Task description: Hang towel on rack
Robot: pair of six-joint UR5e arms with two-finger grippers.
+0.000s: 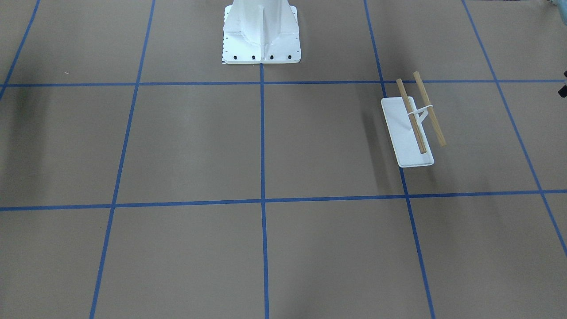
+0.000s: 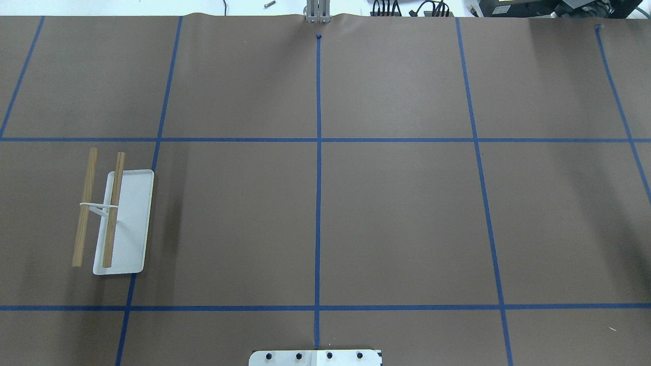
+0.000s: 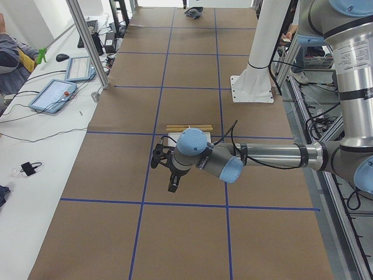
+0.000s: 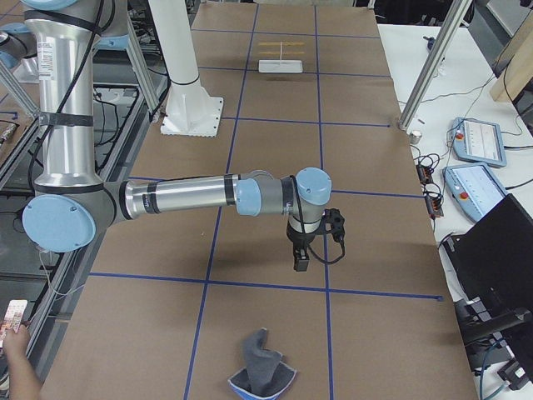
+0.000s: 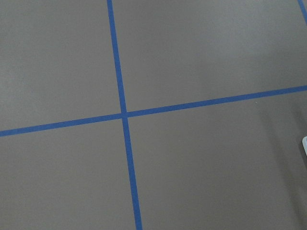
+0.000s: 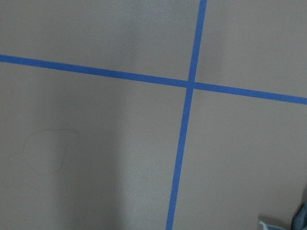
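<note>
The rack (image 2: 114,218) stands on the table's left part, with a white base and two bare wood rods; it also shows in the front view (image 1: 412,128). The towel (image 4: 262,375) lies crumpled, grey with blue edging, at the table's right end, and far off in the left side view (image 3: 194,11). My left gripper (image 3: 173,184) hangs above the table, nearer the camera than the rack (image 3: 189,127). My right gripper (image 4: 301,263) hangs above the table, short of the towel. I cannot tell whether either is open. A towel edge (image 6: 300,218) shows in the right wrist view.
The white bolted pedestal (image 1: 261,35) stands at the robot's side of the table. Blue tape lines grid the brown surface. Tablets (image 4: 475,137) and a laptop (image 4: 500,250) lie on the white bench beside the table. A person (image 3: 11,52) sits there.
</note>
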